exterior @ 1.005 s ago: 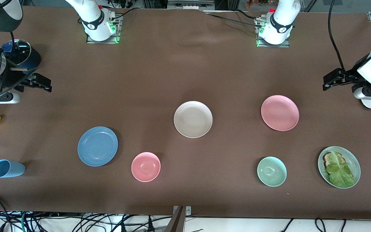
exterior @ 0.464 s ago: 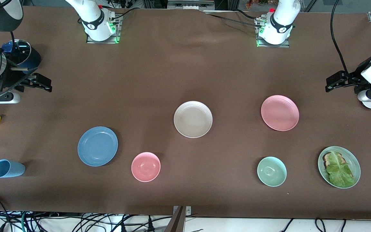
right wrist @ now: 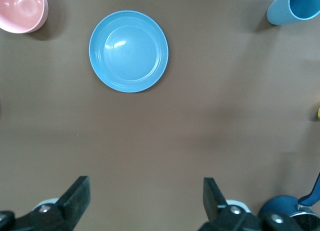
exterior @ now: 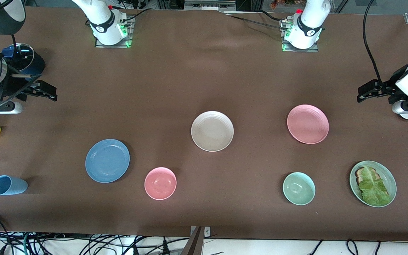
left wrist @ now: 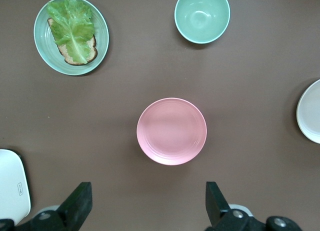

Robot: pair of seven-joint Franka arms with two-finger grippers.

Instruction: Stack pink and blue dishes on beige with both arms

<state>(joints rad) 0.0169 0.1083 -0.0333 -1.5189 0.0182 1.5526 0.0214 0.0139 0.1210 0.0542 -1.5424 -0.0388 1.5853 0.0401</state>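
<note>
Brown cloth covers the table, and nothing on it is stacked yet. Both sets of jaws stand wide and hold nothing. The left gripper hangs over the edge at the left arm's end of the table; its wrist view shows the left gripper with bare cloth between it and the pink plate. The right gripper hangs over the edge at the right arm's end, and its wrist view shows the right gripper well apart from the blue plate.

The beige plate lies mid-table. The pink plate sits toward the left arm's end, the blue plate toward the right arm's end, nearer the front edge. A pink bowl lies just beside the blue plate, a blue cup near the corner.

Risks, as I judge them: the plates lie flat, so jaws coming down on a thin rim could slip or push a plate across the cloth. Both arms converging on the beige plate together could collide.
</note>
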